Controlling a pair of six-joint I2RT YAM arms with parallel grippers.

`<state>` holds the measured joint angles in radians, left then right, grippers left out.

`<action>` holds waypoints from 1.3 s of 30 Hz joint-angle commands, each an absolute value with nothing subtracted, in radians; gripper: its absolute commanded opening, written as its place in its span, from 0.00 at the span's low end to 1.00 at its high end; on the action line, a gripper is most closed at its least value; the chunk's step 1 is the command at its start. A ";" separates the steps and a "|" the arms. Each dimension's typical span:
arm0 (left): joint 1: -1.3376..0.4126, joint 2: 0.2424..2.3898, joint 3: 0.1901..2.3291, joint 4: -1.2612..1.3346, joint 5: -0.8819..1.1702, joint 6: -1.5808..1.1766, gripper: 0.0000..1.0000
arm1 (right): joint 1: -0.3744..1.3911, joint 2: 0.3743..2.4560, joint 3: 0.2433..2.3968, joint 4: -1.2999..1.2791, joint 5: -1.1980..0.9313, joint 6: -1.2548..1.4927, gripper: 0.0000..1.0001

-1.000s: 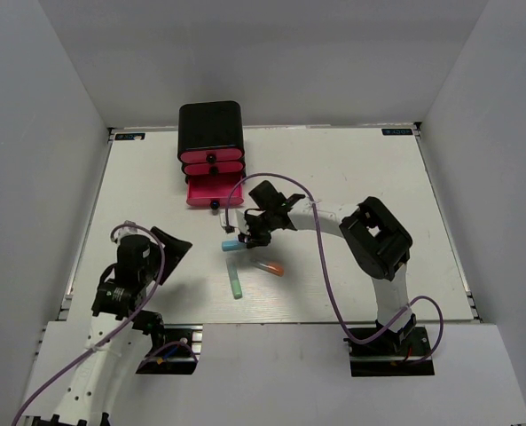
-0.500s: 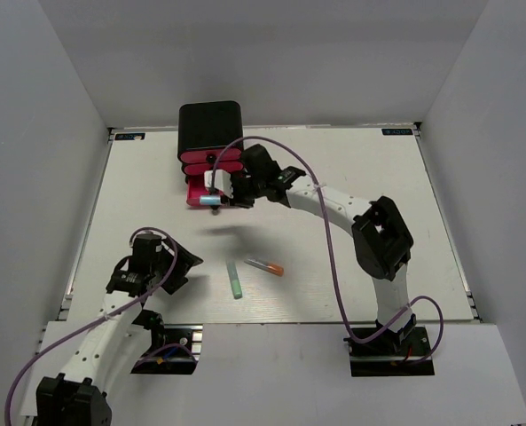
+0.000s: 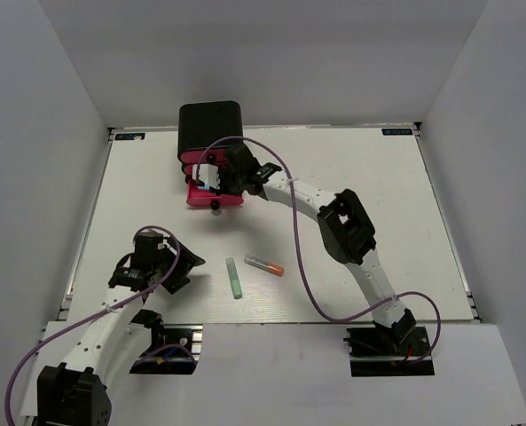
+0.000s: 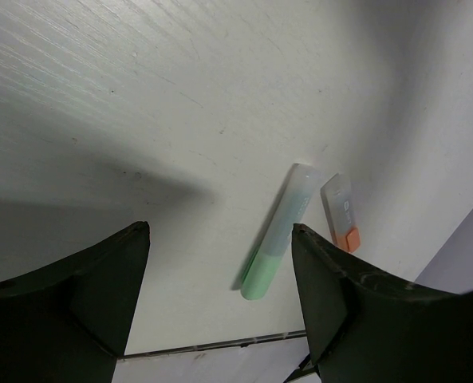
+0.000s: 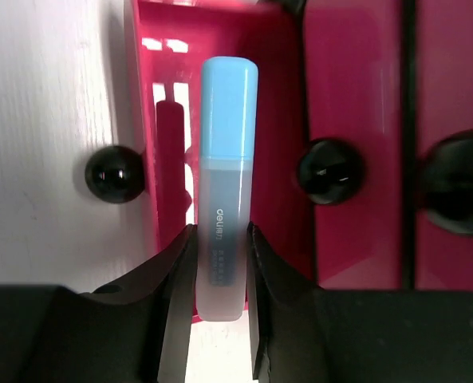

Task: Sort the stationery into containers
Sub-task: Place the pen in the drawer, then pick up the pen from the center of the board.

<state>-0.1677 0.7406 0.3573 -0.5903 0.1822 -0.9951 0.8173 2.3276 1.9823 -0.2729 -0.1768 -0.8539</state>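
While the right end effector (image 5: 218, 243) pinched the light-blue marker (image 5: 228, 120), it hung over the open bottom drawer (image 5: 277, 88), lengthwise along its front.

Blue marker (image 5: 224, 183) over open drawer (image 3: 199, 199); green marker (image 3: 234, 278), grey marker (image 3: 263, 264) flat.

Top external: high, near side, looks down on whole table (image 3: 378, 204). Left wrist: close, shares green marker (image 4: 280, 239) with top. Right wrist: tight on pink drawer (image 5: 168, 48), likewise.

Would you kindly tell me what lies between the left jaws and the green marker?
Only bare table lies before the green marker, per the left wrist view.
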 commanded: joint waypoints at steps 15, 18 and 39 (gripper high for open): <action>-0.172 0.813 0.408 -0.463 0.207 -0.965 0.81 | 0.812 2.151 1.919 -0.268 -0.169 -0.775 0.48; -0.172 0.841 0.408 -0.434 0.207 -0.956 0.81 | 0.810 2.068 1.836 -0.258 -0.187 -0.743 0.43; -0.192 0.980 0.477 -0.367 0.267 -0.878 0.72 | 0.854 1.519 1.020 -0.339 -0.376 -0.598 0.56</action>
